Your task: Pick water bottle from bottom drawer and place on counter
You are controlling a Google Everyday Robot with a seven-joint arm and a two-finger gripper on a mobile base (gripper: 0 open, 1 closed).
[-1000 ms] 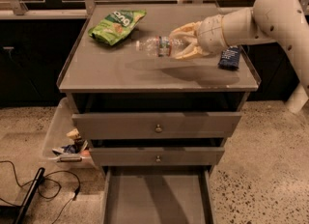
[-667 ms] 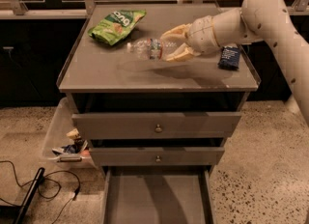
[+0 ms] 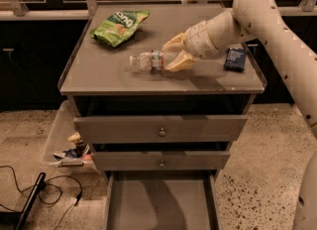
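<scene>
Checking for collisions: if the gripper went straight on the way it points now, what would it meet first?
The water bottle, lying on its side on the counter right at the gripper. Past it the line looks free along the counter; the green snack bag seems farther back, though depth is unclear.

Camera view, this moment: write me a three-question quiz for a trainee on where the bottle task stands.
1. True or false: the water bottle is horizontal, over the counter, its base end between the fingers of the gripper.
2. What lies at the counter's back left? A. a green snack bag B. a mug C. a sponge
3. Which drawer stands pulled out?

Key
1. True; the gripper is over the middle of the counter.
2. A
3. The bottom drawer, with nothing showing in it.
</scene>
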